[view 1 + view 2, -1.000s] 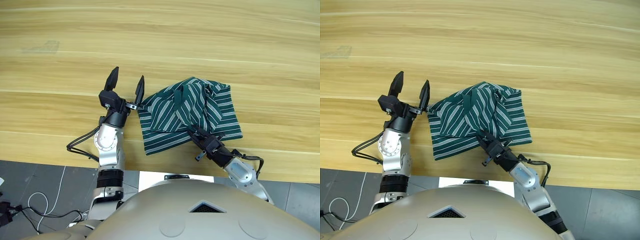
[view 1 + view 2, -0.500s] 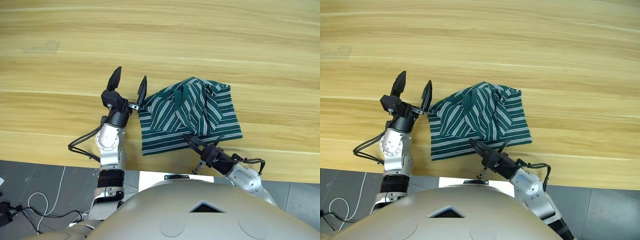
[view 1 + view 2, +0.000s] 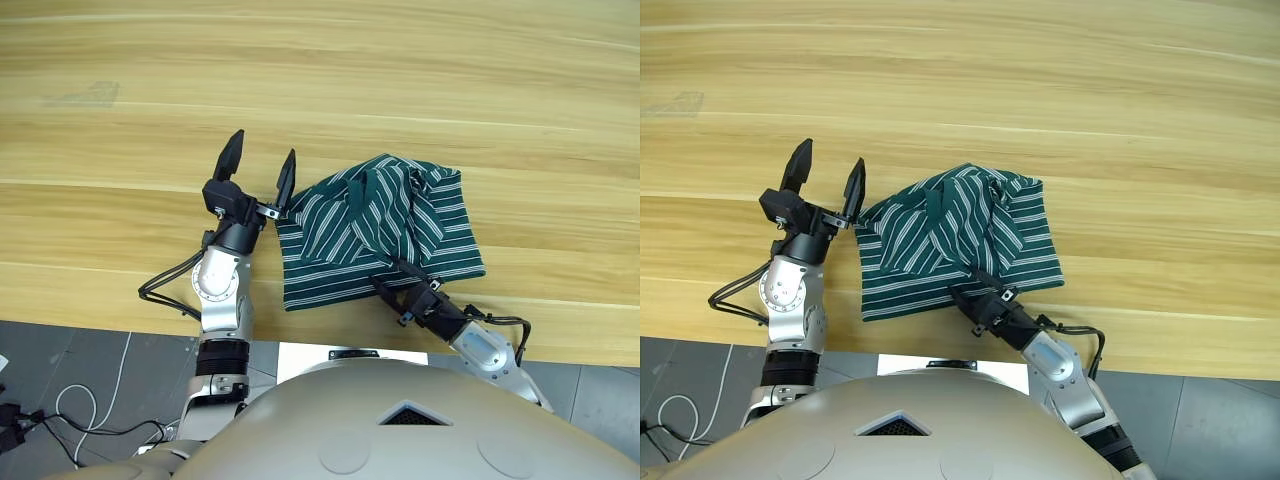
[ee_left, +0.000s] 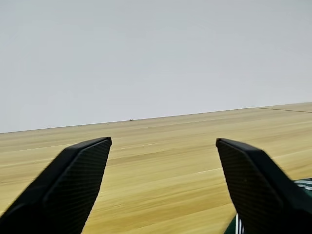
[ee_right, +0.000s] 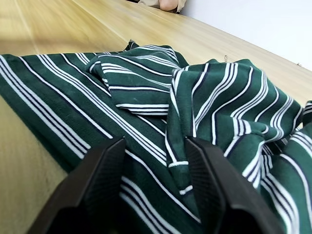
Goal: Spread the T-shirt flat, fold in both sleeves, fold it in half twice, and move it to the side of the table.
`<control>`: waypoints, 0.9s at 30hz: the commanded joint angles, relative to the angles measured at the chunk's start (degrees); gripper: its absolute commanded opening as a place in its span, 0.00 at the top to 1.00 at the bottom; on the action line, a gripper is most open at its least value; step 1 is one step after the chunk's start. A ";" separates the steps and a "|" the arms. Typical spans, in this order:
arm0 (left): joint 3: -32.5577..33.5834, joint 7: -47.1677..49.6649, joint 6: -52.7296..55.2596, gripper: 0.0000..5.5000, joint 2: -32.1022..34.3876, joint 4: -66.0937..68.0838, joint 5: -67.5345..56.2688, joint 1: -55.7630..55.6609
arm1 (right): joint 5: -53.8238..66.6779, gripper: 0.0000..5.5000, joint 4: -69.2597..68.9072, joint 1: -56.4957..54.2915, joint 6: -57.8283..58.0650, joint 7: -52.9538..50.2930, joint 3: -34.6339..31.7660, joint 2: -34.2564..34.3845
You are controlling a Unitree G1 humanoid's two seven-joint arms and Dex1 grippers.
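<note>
- Green, white-striped T-shirt lies rumpled before us on wood-grain table
- Our left gripper gapes beside it; right gripper parted on its hem

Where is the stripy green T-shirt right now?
The T-shirt lies bunched on the wooden table near its front edge. The left fingers stand at its left corner, the right fingers over its near edge.

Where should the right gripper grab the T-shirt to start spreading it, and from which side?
Probably the near hem, approached low from the front edge of the table. The hem lies flat there, while the middle of the T-shirt is bunched in folds. The right gripper, open, sits at that hem.
</note>
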 commanded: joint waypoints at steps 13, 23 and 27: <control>-1.19 0.28 -0.25 0.27 -0.65 -1.28 0.04 1.12 | 0.32 0.59 2.29 -4.93 1.27 0.04 -0.46 2.29; -1.97 0.47 0.09 0.27 -0.93 -2.87 -0.11 1.41 | -0.19 0.72 5.85 -5.77 0.79 -0.72 -0.80 3.24; -1.69 0.68 -0.21 0.27 -0.71 -2.85 -0.24 1.44 | 0.07 0.86 5.36 -5.29 0.34 -0.72 -0.79 3.29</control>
